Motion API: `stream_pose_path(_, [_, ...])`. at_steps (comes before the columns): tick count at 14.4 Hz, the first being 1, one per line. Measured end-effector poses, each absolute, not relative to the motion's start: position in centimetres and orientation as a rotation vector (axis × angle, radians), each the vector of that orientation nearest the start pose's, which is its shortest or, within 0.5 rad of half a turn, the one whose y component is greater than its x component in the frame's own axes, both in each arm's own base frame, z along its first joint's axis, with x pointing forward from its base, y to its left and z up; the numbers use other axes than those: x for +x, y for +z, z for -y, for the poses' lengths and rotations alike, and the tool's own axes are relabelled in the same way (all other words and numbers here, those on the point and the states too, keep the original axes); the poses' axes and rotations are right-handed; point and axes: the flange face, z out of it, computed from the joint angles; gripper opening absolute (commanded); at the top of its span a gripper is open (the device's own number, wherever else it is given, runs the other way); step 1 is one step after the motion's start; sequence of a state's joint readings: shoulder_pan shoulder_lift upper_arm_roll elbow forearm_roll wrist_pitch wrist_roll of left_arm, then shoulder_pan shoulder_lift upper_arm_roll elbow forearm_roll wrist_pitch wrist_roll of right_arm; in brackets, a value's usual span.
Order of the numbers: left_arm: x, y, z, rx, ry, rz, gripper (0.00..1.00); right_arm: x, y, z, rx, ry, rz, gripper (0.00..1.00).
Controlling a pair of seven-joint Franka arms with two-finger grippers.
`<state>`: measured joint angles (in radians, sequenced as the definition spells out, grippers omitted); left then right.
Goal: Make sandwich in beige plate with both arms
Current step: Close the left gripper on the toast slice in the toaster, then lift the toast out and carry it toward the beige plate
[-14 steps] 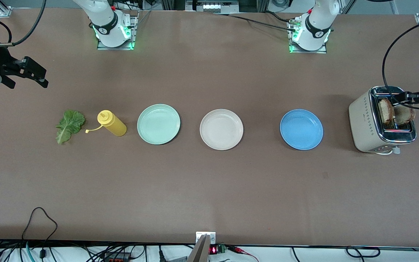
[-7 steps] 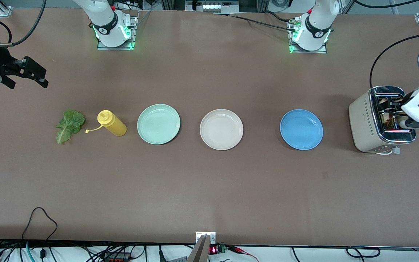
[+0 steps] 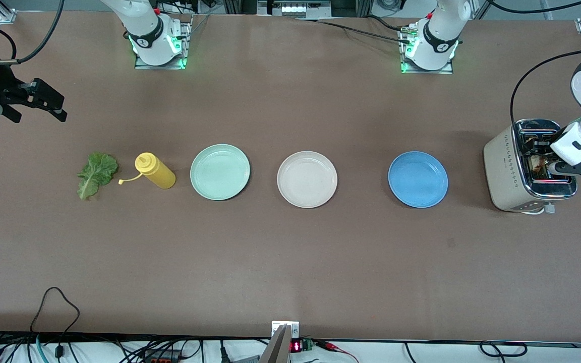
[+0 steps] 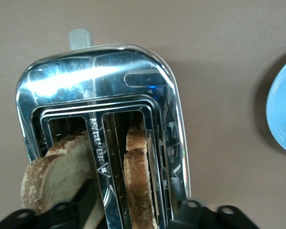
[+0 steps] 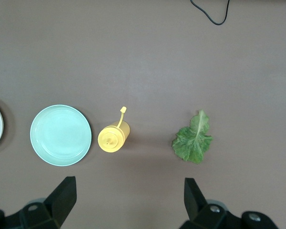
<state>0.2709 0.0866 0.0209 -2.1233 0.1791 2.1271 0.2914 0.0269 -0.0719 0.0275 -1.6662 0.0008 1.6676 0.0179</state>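
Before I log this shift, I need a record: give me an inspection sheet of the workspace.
Surface: brown table, bare between items.
Job's things: beige plate holds nothing; two bread slices in toaster; lettuce leaf on table.
Clutter: yellow squeeze bottle, mint-green plate, blue plate.
Grippers: left gripper at toaster slots, around a slice; right gripper open, waiting above lettuce end.
Cables: black cable at table edge.
Surroundings: two other white robot arms at the far edge, electronics and wiring along the near edge.

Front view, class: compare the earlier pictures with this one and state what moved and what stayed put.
The left gripper has come down over the toaster, its fingers now straddling one toast slice in its slot; a grip isn't certain. The right gripper waits unmoved at its table end. Lettuce leaf, mustard bottle and beige plate stayed put.
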Motion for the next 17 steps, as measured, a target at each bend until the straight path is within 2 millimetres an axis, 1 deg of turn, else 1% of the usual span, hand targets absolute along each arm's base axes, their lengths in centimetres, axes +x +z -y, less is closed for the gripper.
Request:
stream_pose_path(1, [51.9, 36.4, -16.5, -3.014, 0.201, -0.151, 0.18, 54.0, 62.7, -3.0, -3.137, -0.115, 0.057, 1.00])
stream_pose_path(2, [51.7, 36.3, -16.5, -3.016, 0.225, -0.151, 0.16, 54.0, 62.7, -3.0, -3.137, -0.115, 0.057, 1.00])
stream_pose_path(4, [51.5, 36.3, -16.3, -3.018, 0.251, -0.153, 0.03, 54.0, 62.7, -3.0, -3.137, -0.115, 0.057, 1.00])
stream_pose_path(6, [51.4, 36.4, -16.0, -3.019, 0.270, -0.158, 0.01, 54.0, 62.7, -3.0, -3.137, -0.115, 0.057, 1.00])
stream_pose_path(8, [51.4, 36.7, -15.6, -3.018, 0.274, -0.168, 0.01, 54.0, 62.7, -3.0, -3.137, -0.115, 0.057, 1.00])
stream_pose_path(10, [51.4, 37.4, -15.1, -3.016, 0.277, -0.177, 0.01, 54.0, 62.7, -3.0, -3.137, -0.115, 0.057, 1.00])
stream_pose_path(12, [51.4, 39.2, -15.0, -3.014, 0.309, -0.171, 0.01, 54.0, 62.7, -3.0, -3.137, -0.115, 0.057, 1.00])
stream_pose_path(14, [51.9, 42.5, -14.9, -3.009, 0.339, -0.162, 0.01, 54.0, 62.7, -3.0, -3.138, -0.115, 0.057, 1.00])
stream_pose_path(15, [52.3, 44.4, -14.4, -3.005, 0.345, -0.169, 0.01, 54.0, 62.7, -3.0, -3.137, -0.115, 0.057, 1.00])
stream_pose_path(17, [53.0, 47.7, -12.8, -2.996, 0.353, -0.199, 0.01, 54.0, 62.7, -3.0, -3.138, -0.115, 0.057, 1.00])
